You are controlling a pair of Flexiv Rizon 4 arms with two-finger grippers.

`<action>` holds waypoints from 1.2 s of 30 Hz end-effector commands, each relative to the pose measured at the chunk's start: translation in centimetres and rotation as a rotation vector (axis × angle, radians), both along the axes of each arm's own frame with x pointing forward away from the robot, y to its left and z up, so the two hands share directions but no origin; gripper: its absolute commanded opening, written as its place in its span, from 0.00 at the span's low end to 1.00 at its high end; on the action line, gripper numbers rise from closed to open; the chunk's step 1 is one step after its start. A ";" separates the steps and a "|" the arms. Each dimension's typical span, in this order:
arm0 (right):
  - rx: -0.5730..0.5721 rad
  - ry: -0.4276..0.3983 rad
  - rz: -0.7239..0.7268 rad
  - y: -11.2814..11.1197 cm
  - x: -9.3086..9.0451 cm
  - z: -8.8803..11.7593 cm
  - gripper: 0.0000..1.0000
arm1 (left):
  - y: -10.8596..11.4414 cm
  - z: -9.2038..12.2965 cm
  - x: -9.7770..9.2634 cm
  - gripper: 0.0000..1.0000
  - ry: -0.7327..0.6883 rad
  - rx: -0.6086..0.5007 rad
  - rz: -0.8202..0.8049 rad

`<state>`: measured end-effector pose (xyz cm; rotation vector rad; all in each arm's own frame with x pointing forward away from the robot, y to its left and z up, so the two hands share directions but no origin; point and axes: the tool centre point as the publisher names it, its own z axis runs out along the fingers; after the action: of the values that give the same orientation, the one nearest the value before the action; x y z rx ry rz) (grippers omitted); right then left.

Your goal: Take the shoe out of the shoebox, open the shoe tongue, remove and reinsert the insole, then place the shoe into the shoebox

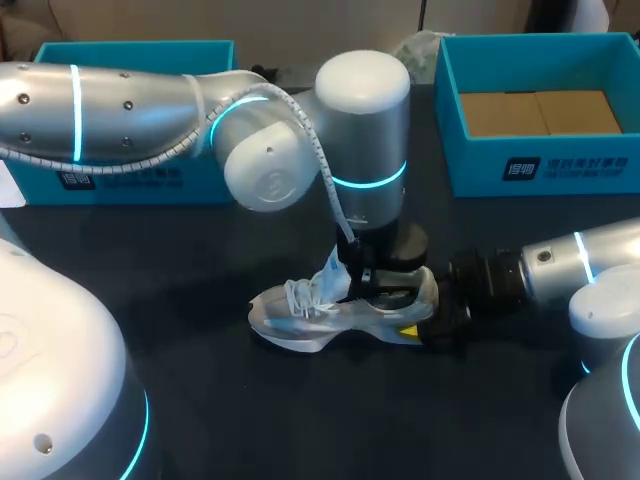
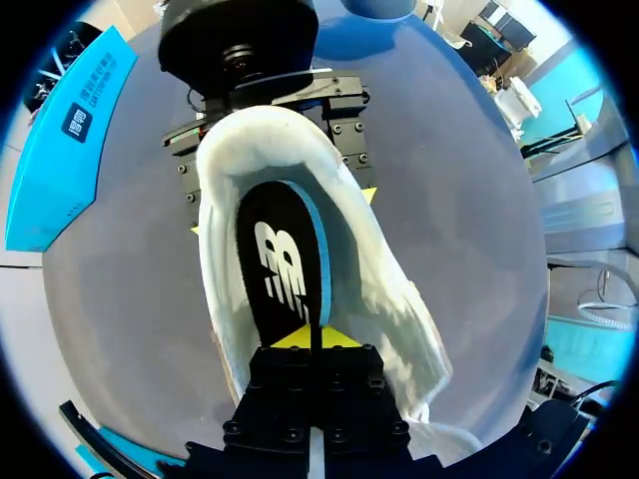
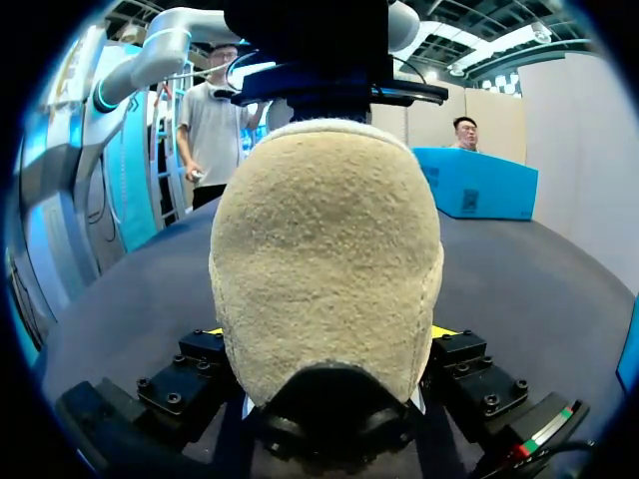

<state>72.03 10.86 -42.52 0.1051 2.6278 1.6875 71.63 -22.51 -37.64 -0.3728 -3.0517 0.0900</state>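
Note:
A white mesh shoe (image 1: 320, 310) lies on the black table, toe to the left. My left gripper (image 1: 362, 285) reaches down into its opening. In the left wrist view its yellow tips (image 2: 310, 339) are pressed together on the edge of the black insole (image 2: 280, 269) with a blue rim, still inside the shoe (image 2: 399, 319). My right gripper (image 1: 428, 320) comes in from the right and clamps the beige suede heel (image 3: 324, 249), one finger on each side (image 3: 326, 334).
An open blue shoebox (image 1: 560, 165) with brown cardboard inside stands at the back right. A second blue box (image 1: 130, 50) sits at the back left, partly behind my left arm. Bare black table lies in front of the shoe.

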 end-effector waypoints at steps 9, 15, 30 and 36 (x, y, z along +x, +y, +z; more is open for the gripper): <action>-0.004 0.001 0.000 0.2 0.1 -0.3 0.00 | 1.7 2.3 0.1 0.00 0.086 -0.072 -0.010; -0.004 0.001 0.000 0.2 0.1 -0.3 0.00 | 1.9 3.7 -0.2 0.00 0.103 -0.125 -0.019; -0.004 0.001 0.000 0.2 0.1 -0.3 0.00 | -1.0 6.2 -0.3 0.00 0.126 -0.216 -0.045; -0.004 0.001 0.000 0.2 0.1 -0.3 0.00 | -2.8 6.3 -0.5 0.00 0.136 -0.229 -0.068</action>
<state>72.02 10.84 -42.52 0.1051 2.6280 1.6873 70.86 -24.12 -30.99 -0.4575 -2.9047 0.4608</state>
